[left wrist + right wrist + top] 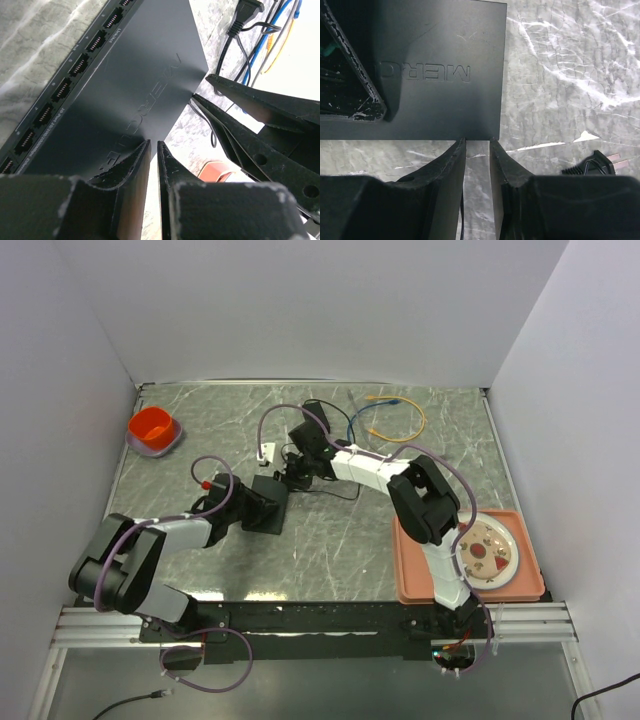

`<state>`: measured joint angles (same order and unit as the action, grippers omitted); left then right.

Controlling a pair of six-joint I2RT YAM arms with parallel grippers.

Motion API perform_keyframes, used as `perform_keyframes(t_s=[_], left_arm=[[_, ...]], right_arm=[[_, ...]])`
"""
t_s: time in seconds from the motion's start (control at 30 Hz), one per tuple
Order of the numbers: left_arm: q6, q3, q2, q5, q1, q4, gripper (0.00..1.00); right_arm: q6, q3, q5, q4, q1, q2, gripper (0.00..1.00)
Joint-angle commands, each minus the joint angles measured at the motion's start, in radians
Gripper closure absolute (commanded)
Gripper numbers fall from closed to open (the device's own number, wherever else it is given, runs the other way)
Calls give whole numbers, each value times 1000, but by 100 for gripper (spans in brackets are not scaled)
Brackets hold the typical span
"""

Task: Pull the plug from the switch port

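The switch [268,504] is a flat matte-black box at the table's middle. Its row of ports [60,90] on one long edge shows no plug in it. My left gripper [153,145] rests over the box's right long edge, its jaws almost together with nothing between them. My right gripper [477,142] has its fingertips against the same long edge of the switch [435,75], near a corner, a narrow gap apart with only table showing between them. A thin black lead [202,117] runs from that edge by the right fingertips. The plug itself is hidden.
A black mains plug [597,164] lies right of the right gripper. Blue and yellow cables [395,415] coil at the back. An orange bowl [152,428] sits far left. A pink tray [415,580] holding a plate [487,548] is at the front right.
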<state>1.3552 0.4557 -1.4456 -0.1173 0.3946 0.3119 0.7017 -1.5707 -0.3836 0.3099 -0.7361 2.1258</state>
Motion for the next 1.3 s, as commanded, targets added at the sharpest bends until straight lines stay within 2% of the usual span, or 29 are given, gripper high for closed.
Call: perform_keyframes(t_s=[0.0,0.43,1.27], left_arm=[[-22,-26,-52,11,-3,-134,79],[-15,-35,-61,13,-3,-119,79],[-11,-48,-50,5,-3,-103,80]], right_arm=[[13,-32,-14,41,-6,14,68],[-7,49,-24,12,-16,-38,67],[-48,-132,3,112,-37,72,70]])
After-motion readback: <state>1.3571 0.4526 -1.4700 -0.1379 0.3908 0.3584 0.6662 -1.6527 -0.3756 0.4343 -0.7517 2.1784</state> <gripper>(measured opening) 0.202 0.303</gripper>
